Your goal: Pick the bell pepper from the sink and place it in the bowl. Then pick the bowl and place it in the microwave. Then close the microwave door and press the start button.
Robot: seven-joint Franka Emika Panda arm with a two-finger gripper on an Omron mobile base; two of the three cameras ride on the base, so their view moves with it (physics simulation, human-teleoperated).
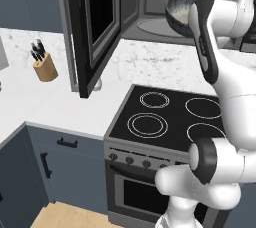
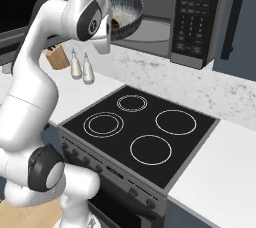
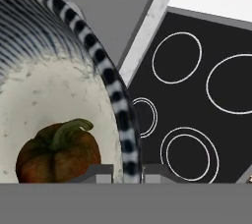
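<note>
Gripping the bowl (image 3: 59,70) rim, gripper (image 3: 125,171) clenched with fingers either side, bowl raised before the open microwave (image 1: 150,7) above the stove (image 2: 145,127), hand view revealed the bell pepper (image 3: 56,152) inside, keypad (image 2: 192,9) lettering in right base view unreadable.

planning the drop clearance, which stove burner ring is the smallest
The back-left burner ring, nearest the two shakers; its circle is clearly smaller than the other three.
</note>
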